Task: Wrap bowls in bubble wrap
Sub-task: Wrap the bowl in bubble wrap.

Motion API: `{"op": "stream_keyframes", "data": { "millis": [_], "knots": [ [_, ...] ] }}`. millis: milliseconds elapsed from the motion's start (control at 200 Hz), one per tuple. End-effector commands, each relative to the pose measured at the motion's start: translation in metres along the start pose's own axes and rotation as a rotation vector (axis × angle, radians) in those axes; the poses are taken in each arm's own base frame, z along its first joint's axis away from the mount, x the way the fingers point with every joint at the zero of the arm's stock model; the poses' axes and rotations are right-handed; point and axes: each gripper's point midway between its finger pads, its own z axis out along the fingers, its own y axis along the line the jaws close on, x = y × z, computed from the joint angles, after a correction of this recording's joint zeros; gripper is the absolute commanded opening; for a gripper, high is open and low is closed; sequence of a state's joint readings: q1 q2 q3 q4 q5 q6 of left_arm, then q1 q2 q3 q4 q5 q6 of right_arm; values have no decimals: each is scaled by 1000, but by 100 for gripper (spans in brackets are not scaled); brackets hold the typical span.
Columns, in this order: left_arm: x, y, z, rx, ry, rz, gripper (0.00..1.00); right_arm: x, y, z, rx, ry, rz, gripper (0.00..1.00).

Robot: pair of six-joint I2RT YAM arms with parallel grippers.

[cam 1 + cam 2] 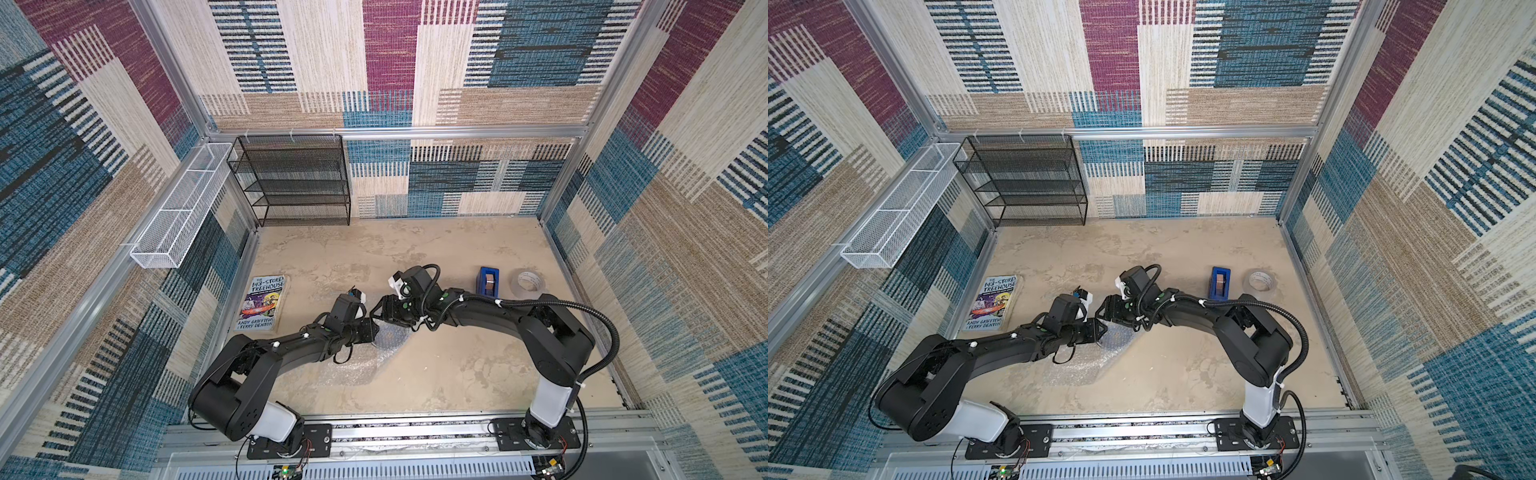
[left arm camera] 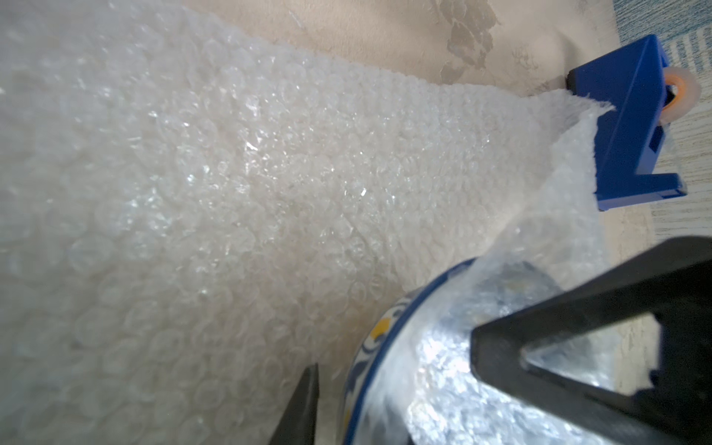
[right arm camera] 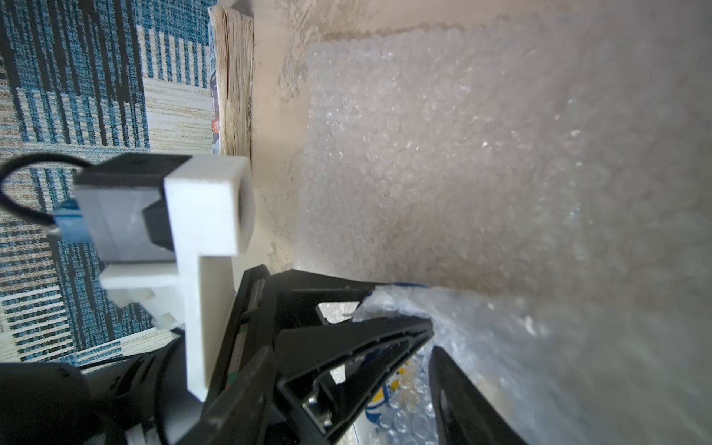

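Bubble wrap [image 1: 365, 361] lies spread on the sandy counter [image 1: 457, 365] near the middle front. One flap is drawn up over a small blue-and-white bowl [image 2: 379, 335] toward the sheet's far end, partly visible through the wrap in both top views just in front of the grippers. The left gripper [image 1: 371, 330] and right gripper [image 1: 377, 312] meet nose to nose at the bowl. In the left wrist view a black finger [image 2: 302, 412] stands just outside the bowl's patterned wall and another lies over the wrap-covered inside. Whether the left jaws are pinching wall and wrap or only straddling them cannot be told. In the right wrist view the bowl [image 3: 385, 393] shows through the bubbles between dark fingers, and the state of the right jaws cannot be told either. A paperback book [image 1: 262, 303] lies at the counter's left edge. A blue tape dispenser [image 1: 489, 282] and a tape roll [image 1: 528, 283] stand side by side on the right, well apart from the wrap. A black mesh shelf [image 1: 295, 178] stands in the far-left corner.
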State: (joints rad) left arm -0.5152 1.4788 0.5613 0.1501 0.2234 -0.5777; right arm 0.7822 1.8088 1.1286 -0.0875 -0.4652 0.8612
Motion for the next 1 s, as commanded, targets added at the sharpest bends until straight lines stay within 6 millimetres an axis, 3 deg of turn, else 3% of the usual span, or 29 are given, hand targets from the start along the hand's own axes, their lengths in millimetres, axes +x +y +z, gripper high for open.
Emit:
{"op": "stream_keyframes", "data": {
  "millis": [0,90,180,305,496,771,992],
  "knots": [
    [-23,-10,-1,28,-89,-8,23,4,16,-11,-26,16,-36,65],
    [-23,-8,-1,18,-86,-8,20,-10,23,-28,-9,-48,-56,64],
    [-23,-8,-2,15,-86,-7,15,-26,16,-52,3,-123,-37,63],
    [-22,-6,-4,1,-85,-8,4,-40,-22,-86,30,-219,49,61],
    [-19,-4,-5,-11,-79,-6,3,-39,-84,-117,69,-308,150,59],
    [-22,-11,0,-11,-30,34,2,-64,-117,-118,43,-364,184,61],
    [-24,-25,11,8,89,83,0,-93,-119,-105,-12,-387,162,62]
  ]
}}
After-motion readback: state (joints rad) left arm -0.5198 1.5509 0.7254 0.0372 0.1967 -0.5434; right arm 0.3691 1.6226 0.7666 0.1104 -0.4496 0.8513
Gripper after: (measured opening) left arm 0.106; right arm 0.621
